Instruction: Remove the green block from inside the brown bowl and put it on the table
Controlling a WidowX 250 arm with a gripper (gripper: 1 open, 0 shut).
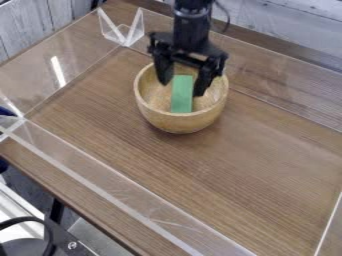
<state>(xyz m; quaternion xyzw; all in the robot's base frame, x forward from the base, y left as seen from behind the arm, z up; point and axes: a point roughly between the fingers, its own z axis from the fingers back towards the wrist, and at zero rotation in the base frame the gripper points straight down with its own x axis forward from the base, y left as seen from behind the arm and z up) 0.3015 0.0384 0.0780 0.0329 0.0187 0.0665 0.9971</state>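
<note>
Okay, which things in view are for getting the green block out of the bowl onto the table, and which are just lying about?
For the job:
- green block
- brown wooden bowl
- tabletop
- black gripper

Just lying about:
- clear pointed holder
</note>
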